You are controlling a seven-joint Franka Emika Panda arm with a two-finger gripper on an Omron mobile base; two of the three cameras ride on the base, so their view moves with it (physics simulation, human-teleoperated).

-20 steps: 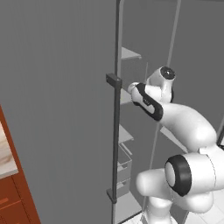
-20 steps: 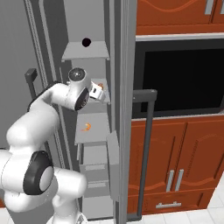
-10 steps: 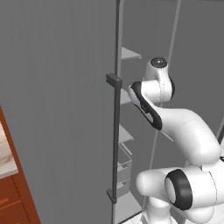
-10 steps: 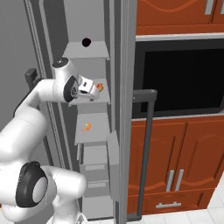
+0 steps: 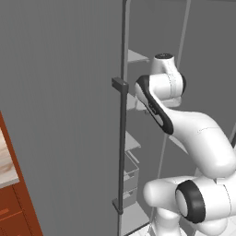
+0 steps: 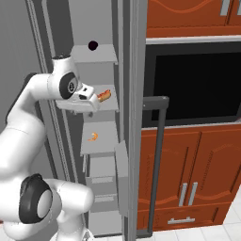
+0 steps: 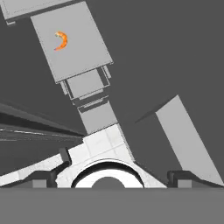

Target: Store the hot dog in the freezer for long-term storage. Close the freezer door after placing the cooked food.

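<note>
Grey freezer is standing open at frame left-centre in the right base view, its white shelves stacked down the middle. The freezer door is on the right of the left base view, swung wide; the big grey slab filling the left half is the closed neighbouring door, with its long dark handle running down frame centre.

The arm reaches up into the compartment, and the claw sits at the middle shelf, centre-left of the right base view. The hot dog is at the claw's tip, just right of it in frame, at that shelf's level. Its long axis tilts up to the right, roughly in line with the claw's reach. I can't tell whether the fingers are clamped on it or already off, and the jaw gap isn't readable in any view.

A small orange curled item lies on the shelf below, and it also shows at upper left in the hand view.

My read is that placement is at or near done. The next move is to back out toward frame left, staying clear of the shelf edge, then get around the door to push it shut.
</note>
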